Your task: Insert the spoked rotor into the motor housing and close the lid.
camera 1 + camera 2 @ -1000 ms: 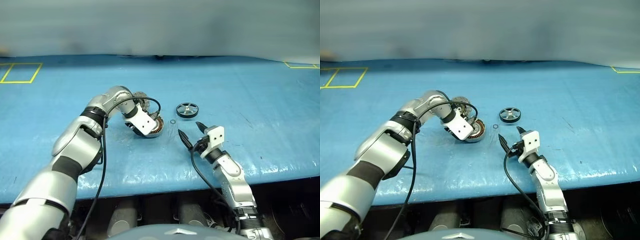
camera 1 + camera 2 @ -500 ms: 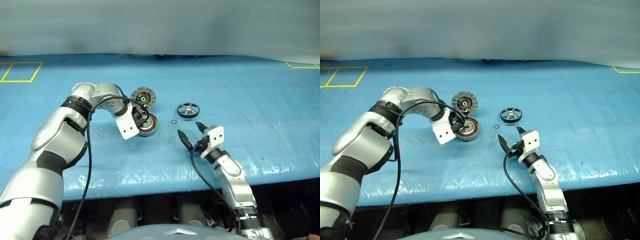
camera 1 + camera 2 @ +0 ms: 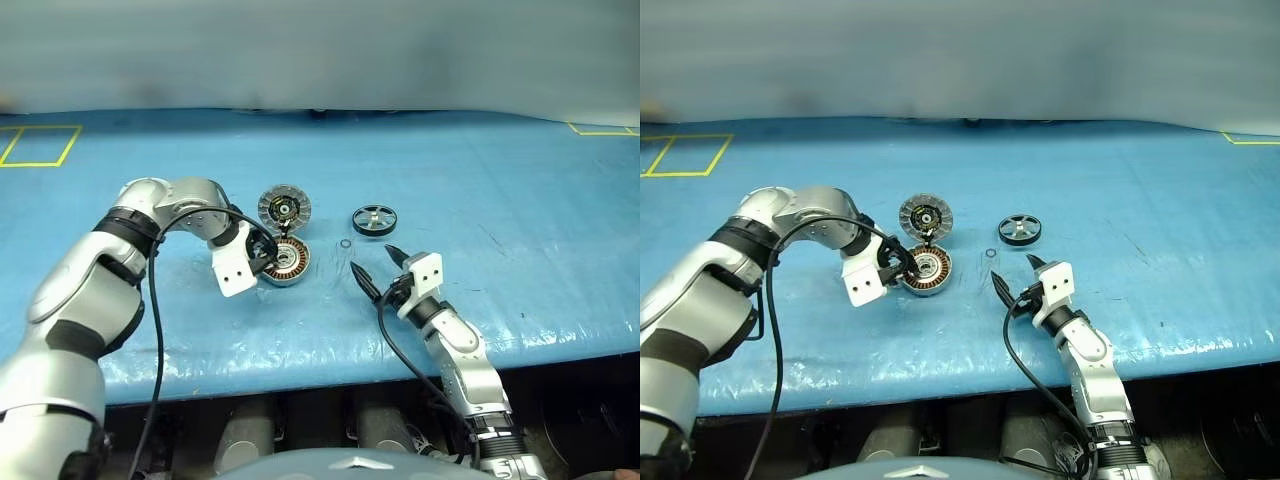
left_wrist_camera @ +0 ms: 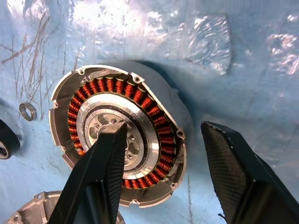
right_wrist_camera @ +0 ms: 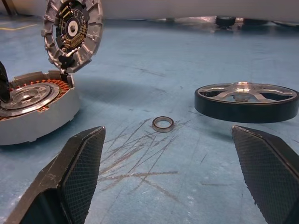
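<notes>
The motor housing [image 3: 286,262] lies open on the blue table, showing its copper winding ring [image 4: 154,116] and silver hub. Its lid [image 3: 284,208] stands upright at the far edge, finned inner face toward me. My left gripper [image 3: 262,260] points down at the housing's left side. It is open, with one finger [image 4: 105,158] over the hub and the other finger [image 4: 233,163] outside the wall. The spoked rotor [image 3: 374,219] lies flat to the right, apart from both grippers. My right gripper [image 3: 370,257] hovers open and level in front of it, holding nothing.
A tiny thin ring [image 3: 345,243] lies between the housing and the rotor. Yellow tape marks sit at the far left [image 3: 40,146] and the far right [image 3: 600,130]. The table's front edge [image 3: 330,372] runs just below the right arm.
My left arm swung left and its wrist rolled, uncovering the housing. The lid, partly hidden a second ago, is now in full view. The housing slid slightly toward me and left. The right arm stayed still.
</notes>
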`<state>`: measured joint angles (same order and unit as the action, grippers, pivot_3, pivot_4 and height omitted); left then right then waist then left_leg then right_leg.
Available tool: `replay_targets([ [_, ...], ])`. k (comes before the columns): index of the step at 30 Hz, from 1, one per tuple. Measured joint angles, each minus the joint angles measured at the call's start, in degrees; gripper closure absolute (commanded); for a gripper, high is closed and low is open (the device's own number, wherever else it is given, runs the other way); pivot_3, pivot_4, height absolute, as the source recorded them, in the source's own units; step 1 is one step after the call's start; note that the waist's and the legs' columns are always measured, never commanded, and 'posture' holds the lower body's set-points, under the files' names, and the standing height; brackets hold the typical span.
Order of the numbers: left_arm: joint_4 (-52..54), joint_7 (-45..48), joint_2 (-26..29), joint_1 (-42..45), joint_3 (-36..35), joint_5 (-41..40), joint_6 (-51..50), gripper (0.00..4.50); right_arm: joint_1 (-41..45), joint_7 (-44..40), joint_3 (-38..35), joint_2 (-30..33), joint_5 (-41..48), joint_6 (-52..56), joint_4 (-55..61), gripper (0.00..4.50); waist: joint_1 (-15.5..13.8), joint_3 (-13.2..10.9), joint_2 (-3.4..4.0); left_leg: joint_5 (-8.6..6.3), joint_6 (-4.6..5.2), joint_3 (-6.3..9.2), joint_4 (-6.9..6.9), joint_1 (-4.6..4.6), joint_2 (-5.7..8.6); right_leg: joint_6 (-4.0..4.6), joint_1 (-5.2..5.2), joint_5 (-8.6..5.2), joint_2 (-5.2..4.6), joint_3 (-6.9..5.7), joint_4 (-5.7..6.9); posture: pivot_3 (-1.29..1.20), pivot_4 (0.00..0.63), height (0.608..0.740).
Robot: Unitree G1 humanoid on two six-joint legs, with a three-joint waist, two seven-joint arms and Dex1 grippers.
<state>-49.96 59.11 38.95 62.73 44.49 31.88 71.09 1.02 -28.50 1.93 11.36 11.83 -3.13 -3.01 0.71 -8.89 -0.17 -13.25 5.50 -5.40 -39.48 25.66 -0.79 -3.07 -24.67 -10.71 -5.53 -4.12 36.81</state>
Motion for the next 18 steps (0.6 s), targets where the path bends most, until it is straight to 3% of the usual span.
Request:
replay_targets([
  [5,5.0,2.8,2.0,-2.6,-0.4,-3.1,-2.2,1.88,0.8,-0.3,0.1,0.0,0.0,0.1,-0.1,0.00,0.0,0.0,0.01,0.00,0.00,0.00,-0.03,-0.11,0.00,-0.02,0.00,0.00,0.00,0.01,0.00,0.00,0.150,0.740],
  [8,6.6,3.5,2.1,-3.7,-1.0,-3.3,-4.8,1.24,1.2,-0.6,0.5,0.0,0.0,0.1,-0.1,0.00,-0.1,0.0,0.01,0.02,-0.03,0.00,-0.03,-0.11,-0.01,-0.02,0.03,0.00,0.02,0.00,0.02,0.00,0.150,0.740],
  [11,7.9,3.9,2.5,-4.8,-1.4,-3.6,-7.1,0.31,1.3,-1.2,1.2,0.0,0.0,0.2,-0.2,0.00,-0.1,0.0,0.01,0.03,-0.04,-0.02,-0.02,-0.10,-0.01,-0.02,0.05,0.00,0.03,0.01,0.04,0.00,0.150,0.740],
  [18,11.4,8.5,4.6,-6.7,-4.7,-12.1,-13.1,0.31,1.7,-1.6,1.6,-0.1,0.0,0.2,-0.7,0.00,0.0,0.0,0.01,0.02,-0.04,-0.02,-0.04,-0.10,-0.01,-0.03,0.03,0.00,0.03,0.03,0.02,0.00,0.150,0.740],
])
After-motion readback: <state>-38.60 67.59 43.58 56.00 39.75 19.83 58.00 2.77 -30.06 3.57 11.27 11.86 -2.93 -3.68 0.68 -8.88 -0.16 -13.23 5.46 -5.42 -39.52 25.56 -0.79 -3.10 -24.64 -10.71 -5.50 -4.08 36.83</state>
